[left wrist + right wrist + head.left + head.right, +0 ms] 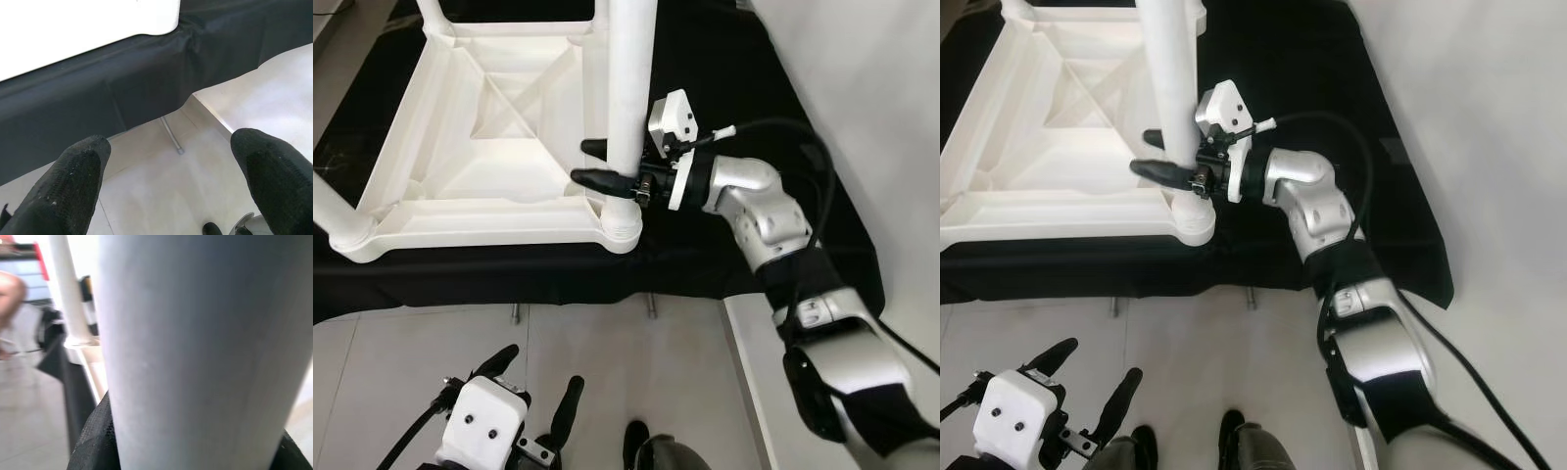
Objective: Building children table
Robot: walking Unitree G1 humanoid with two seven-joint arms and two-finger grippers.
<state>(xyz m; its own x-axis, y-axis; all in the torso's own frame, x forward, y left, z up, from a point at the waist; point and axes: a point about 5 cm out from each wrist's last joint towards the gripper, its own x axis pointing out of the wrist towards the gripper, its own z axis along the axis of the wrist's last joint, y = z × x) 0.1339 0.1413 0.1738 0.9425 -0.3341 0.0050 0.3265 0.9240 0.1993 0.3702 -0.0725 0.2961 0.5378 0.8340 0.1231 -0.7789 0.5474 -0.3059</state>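
A white plastic children's table lies upside down on a black cloth. A white leg stands upright in its near right corner socket. My right gripper reaches in from the right and is shut on this leg just above the socket, one black finger on each side. In the right wrist view the leg stands close between the fingers. Three more legs stand at the near left, far left and far right corners. My left gripper hangs low over the floor, open, with nothing in it.
The cloth-covered platform ends at a front edge with tiled floor below it. A pale wall or panel runs along the right. Dark feet show at the bottom of the picture. A thin metal rod stands under the platform.
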